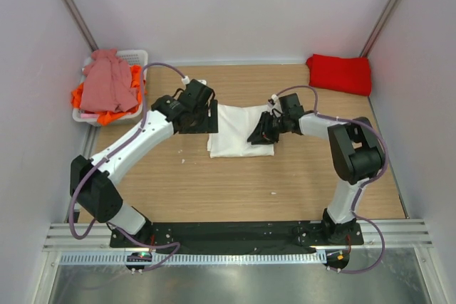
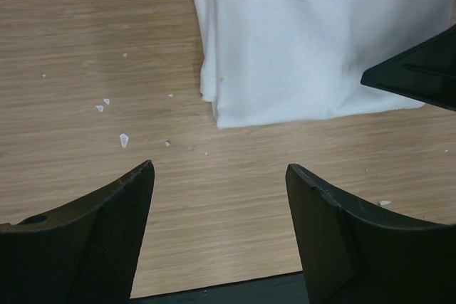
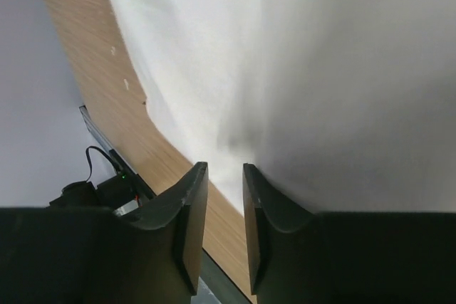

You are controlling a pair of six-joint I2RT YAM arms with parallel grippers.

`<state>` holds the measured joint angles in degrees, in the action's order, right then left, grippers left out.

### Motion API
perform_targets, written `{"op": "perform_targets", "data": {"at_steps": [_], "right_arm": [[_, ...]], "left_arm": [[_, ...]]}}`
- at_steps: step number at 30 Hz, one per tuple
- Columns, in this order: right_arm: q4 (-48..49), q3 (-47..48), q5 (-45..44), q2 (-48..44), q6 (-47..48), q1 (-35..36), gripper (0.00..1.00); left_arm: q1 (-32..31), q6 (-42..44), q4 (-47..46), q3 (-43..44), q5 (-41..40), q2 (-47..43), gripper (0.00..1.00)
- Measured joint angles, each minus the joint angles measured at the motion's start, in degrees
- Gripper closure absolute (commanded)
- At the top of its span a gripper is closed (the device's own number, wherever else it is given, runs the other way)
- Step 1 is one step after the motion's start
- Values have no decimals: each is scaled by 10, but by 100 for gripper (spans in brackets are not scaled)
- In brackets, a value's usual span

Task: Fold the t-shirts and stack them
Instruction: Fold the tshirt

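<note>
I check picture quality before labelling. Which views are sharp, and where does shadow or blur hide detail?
Top external view: even light, sharp, the white folded cloth t-shirt clear. Left wrist view: the wood-grain table and shirt edge crisp. Right wrist view: shirt very close, grey shadow above the black right gripper, weave not visible.

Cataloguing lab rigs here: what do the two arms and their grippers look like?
The left arm and right arm have white links and black joint housings, each trailed by a lilac cable. The left gripper and right gripper are black, with two wedge-shaped fingers.
</note>
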<state>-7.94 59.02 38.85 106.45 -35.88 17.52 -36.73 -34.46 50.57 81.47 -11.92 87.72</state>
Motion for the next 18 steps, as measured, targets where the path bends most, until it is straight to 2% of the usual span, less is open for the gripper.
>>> {"op": "perform_targets", "data": {"at_steps": [5,10,11,14,18], "right_arm": [[-20,3,-1,-84,18,0,60],[-57,5,-35,-135,49,0,41],[-75,9,-53,-140,60,0,33],[-117,25,-97,-142,82,-3,25],[-154,63,-142,-141,97,-22,24]], "left_arm": [[0,0,-10,0,9,5,24],[7,9,-25,19,19,49,14],[12,11,-32,25,24,63,14],[38,19,-49,46,43,108,19],[78,23,-79,78,70,170,29]]}}
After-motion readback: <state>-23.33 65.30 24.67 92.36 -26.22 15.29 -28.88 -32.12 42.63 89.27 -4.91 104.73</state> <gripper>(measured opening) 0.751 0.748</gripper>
